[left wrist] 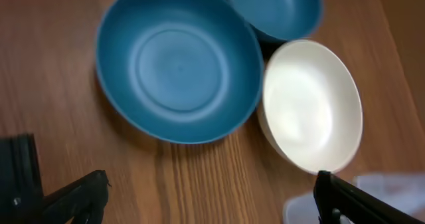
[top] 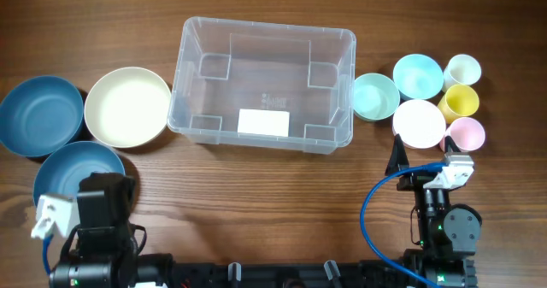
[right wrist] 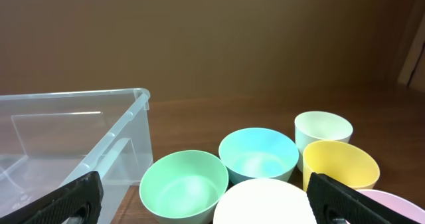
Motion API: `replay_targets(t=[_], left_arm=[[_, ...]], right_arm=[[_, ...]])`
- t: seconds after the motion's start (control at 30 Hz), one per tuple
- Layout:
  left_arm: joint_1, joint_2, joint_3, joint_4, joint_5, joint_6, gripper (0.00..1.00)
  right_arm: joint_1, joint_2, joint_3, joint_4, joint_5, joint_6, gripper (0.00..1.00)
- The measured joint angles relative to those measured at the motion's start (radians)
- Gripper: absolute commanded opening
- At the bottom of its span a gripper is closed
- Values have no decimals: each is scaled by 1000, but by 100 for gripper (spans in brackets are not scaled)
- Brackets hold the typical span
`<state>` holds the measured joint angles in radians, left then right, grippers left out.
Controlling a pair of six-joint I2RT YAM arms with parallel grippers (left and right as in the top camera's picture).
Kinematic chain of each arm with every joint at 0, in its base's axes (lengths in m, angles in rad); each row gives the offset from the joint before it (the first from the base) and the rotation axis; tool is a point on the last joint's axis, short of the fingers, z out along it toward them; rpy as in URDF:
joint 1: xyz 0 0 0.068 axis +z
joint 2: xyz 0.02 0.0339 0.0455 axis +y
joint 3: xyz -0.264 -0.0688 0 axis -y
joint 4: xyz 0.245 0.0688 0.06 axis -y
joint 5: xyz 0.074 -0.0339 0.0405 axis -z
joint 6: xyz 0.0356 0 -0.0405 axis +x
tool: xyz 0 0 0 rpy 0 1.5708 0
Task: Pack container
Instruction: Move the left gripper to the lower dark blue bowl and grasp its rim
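The clear plastic container (top: 192,61) stands empty at the table's middle, with a white label on its base. Its right end shows in the right wrist view (right wrist: 73,127) and a corner shows in the left wrist view (left wrist: 392,187). My left gripper (left wrist: 209,197) is open and empty, high over bare wood in front of a dark blue bowl (left wrist: 176,61) and a cream bowl (left wrist: 309,104). My right gripper (right wrist: 209,201) is open and empty, just short of a white bowl (right wrist: 265,207). In the overhead view the right gripper (top: 420,151) is right of the container.
Left of the container are two dark blue bowls (top: 40,114) (top: 79,164) and the cream bowl (top: 128,106). On its right are a green bowl (top: 375,96), a light blue bowl (top: 418,75), the white bowl (top: 419,123), and white (top: 462,69), yellow (top: 459,101) and pink (top: 466,134) cups.
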<state>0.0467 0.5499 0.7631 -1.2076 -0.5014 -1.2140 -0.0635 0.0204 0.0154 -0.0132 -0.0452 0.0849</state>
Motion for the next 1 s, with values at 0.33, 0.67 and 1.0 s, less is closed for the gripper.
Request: replay_targets(t=[0.33, 0.67, 1.0], left_arm=[[0, 1, -132, -6, -26, -273, 91], [99, 3, -184, 34, -34, -374, 93], [351, 184, -176, 349, 259, -18, 99]], right_arm=[[0, 0, 0, 0, 0, 0, 100], [0, 0, 0, 0, 0, 0, 100], [0, 0, 0, 0, 0, 0, 100]])
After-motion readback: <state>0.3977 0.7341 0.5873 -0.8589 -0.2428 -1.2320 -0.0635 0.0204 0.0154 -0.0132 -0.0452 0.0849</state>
